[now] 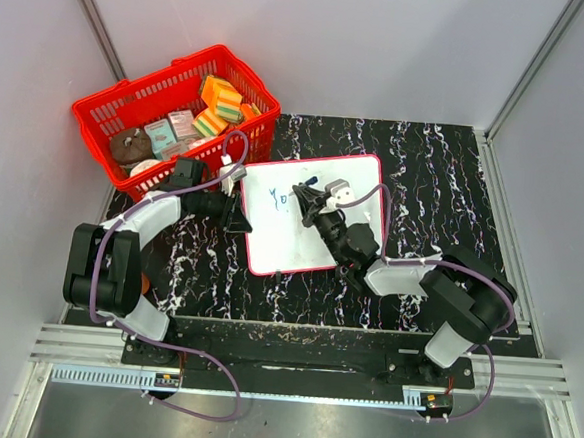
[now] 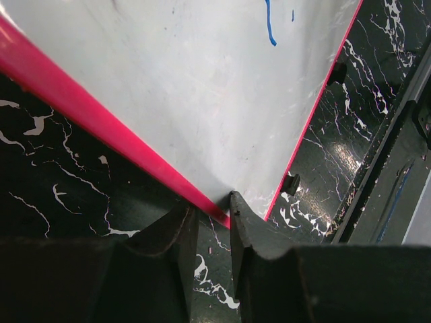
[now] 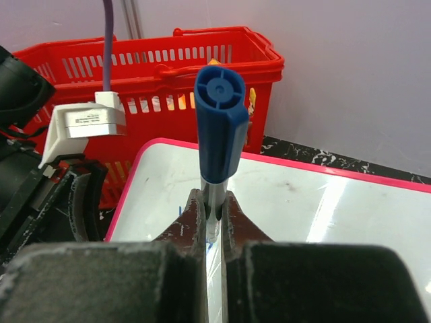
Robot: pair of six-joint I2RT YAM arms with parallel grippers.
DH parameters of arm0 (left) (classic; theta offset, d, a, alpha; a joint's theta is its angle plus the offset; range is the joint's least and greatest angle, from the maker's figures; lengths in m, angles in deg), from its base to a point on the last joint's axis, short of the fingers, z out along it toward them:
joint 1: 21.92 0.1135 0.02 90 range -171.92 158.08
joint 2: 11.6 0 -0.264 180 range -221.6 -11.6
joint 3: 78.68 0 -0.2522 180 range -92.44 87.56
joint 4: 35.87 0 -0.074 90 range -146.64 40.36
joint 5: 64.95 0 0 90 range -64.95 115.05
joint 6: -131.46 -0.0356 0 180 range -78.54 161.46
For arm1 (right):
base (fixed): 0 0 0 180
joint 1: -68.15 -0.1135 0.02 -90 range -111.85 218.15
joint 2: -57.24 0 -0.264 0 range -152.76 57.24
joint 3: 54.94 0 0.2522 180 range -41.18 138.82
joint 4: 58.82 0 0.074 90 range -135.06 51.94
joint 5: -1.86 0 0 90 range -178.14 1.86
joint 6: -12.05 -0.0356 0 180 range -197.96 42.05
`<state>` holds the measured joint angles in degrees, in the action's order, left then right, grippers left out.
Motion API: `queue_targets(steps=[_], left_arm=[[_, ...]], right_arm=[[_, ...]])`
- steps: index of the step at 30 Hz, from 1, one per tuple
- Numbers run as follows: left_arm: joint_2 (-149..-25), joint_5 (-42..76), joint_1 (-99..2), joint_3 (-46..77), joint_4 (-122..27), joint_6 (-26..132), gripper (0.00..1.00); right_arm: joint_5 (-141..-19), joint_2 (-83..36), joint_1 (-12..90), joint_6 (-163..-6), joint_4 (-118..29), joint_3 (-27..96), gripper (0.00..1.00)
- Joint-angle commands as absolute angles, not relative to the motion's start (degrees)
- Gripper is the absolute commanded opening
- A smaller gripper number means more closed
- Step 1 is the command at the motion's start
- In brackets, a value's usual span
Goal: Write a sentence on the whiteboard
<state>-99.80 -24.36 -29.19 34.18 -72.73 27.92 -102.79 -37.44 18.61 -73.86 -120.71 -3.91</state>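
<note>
The whiteboard (image 1: 360, 176), white with a thin red frame, stands at a slant on the black marbled table. A few blue strokes of the sentence (image 1: 277, 196) stand near its upper left; one stroke (image 2: 269, 23) shows in the left wrist view. My right gripper (image 3: 214, 202) is shut on a marker (image 3: 219, 128) with a blue cap on its upper end, held upright over the board (image 3: 303, 202). The tip is hidden behind the fingers. My left gripper (image 2: 212, 205) pinches the board's red frame (image 2: 101, 128) at a corner, at the board's left edge (image 1: 238, 211).
A red basket (image 1: 109, 116) with sponges and small packs stands at the back left, close to the board's upper left corner; it also fills the background (image 3: 161, 67) of the right wrist view. Grey walls close the table on three sides.
</note>
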Motion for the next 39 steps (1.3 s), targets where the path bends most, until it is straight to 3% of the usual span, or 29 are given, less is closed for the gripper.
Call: queue_targets(steps=[1,39], left_arm=[[-97.82,-24.44,-29.66,33.95,-70.64,24.85,0.00],[-97.20,-24.61,-29.66,33.95,-70.64,25.02,0.00]], right_arm=[[-106.42,-36.81,19.72,-74.70,-132.42,-3.30,0.00],[-103.87,-41.03,20.95,-80.59,-126.71,-2.77,0.00]])
